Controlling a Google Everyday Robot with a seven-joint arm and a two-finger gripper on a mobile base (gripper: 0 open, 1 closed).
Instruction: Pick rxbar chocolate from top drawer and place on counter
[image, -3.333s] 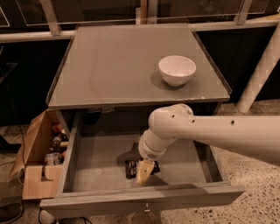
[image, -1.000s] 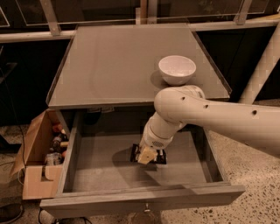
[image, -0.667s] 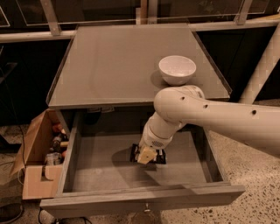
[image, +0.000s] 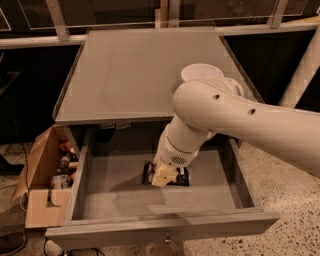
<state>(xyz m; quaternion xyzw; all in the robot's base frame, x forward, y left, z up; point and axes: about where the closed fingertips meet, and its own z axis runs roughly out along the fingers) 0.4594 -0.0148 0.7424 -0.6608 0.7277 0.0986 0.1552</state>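
Observation:
The rxbar chocolate (image: 182, 177) is a black wrapper inside the open top drawer (image: 115, 197), near the middle of its grey floor. My gripper (image: 165, 176) reaches down into the drawer and is shut on the bar, with one tan finger (image: 162, 177) across its middle. The bar's two ends stick out to either side. The bar hangs above the floor. The grey counter (image: 130, 75) lies behind and above the drawer.
A white bowl (image: 200, 71) stands on the counter's right side, partly hidden by my arm. A tan cardboard box (image: 40, 170) with several small items stands on the ground left of the drawer. The drawer's side walls and front wall (image: 165, 225) surround the gripper.
The gripper and bar rose. My arm's elbow has risen and now hides more of the white bowl.

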